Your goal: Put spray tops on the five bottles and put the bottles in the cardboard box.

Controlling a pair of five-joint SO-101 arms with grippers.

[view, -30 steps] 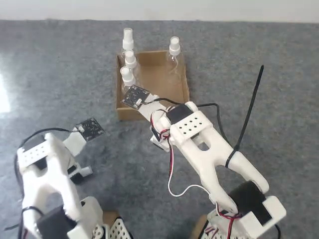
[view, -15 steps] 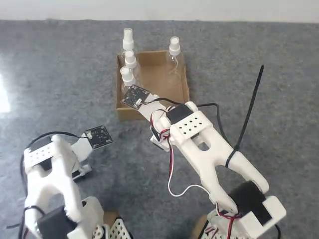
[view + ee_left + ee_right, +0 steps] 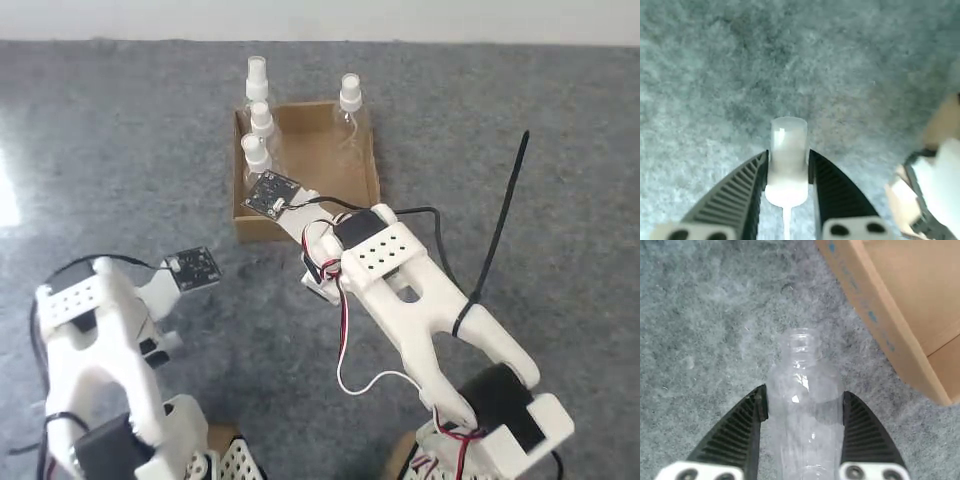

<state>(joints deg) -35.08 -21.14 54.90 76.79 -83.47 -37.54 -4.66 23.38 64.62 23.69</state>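
My left gripper point(image 3: 788, 156) is shut on a white spray top point(image 3: 788, 145) and holds it above the grey carpet. Between the fingers of my right gripper point(image 3: 804, 393), which is shut on it, sits a clear bottle point(image 3: 804, 385) with an open neck, just beside the cardboard box point(image 3: 900, 300). In the high view the cardboard box point(image 3: 355, 180) lies at the middle back, with several capped bottles standing in it: three along its left side point(image 3: 257, 152) and one at the back right point(image 3: 350, 96). The right arm point(image 3: 400, 280) reaches to the box's front edge. The left arm point(image 3: 100, 340) is at the lower left.
Grey carpet point(image 3: 520, 120) covers the table on all sides of the box. A black cable tie point(image 3: 505, 215) sticks up from the right arm. Part of the left arm's own base shows at the edge of the left wrist view.
The left arm has closed its gripper on the spray top. The right arm and the bottles have stayed put.
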